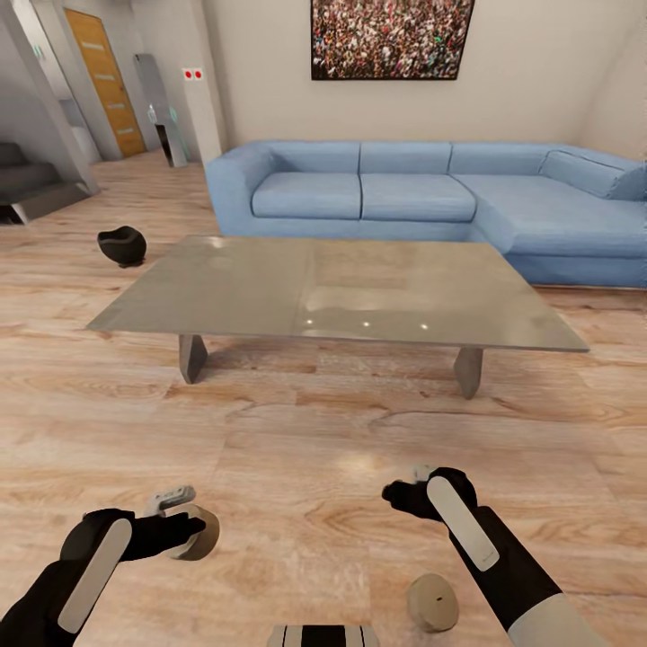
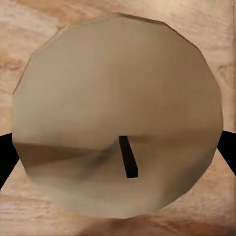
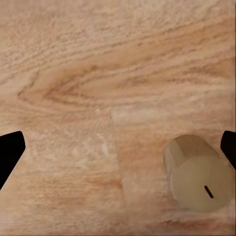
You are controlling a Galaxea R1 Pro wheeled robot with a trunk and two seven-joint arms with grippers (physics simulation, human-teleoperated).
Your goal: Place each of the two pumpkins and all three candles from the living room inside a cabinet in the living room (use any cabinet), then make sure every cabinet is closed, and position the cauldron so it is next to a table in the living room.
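Living room, pale wood-plank floor; your head camera looks forward and down across it.

Item 1: low rectangular coffee table with glossy grey top and angled grey legs, centre of the room, nothing on it.

Item 2: long blue fabric corner sofa behind the table, against a beige wall carrying a dark-framed crowd picture.

Item 3: small squat round black cauldron, on the floor off the table's far left corner, apart from it.

Item 4: short beige-brown cylindrical candle, held at your left gripper, just above the floor. In the left wrist view its round wick end sits between the dark fingers at either edge; the fingers are spread wide around it.

Item 5: second beige-brown candle, standing on the floor near your base, beside the right forearm. In the right wrist view it stands upright with the wick end showing, below and to one side of the gripper.

Item 6: your right gripper, hovering over bare floor, fingers spread wide, holding nothing.

Item 7: wooden door and grey stairs, far left.
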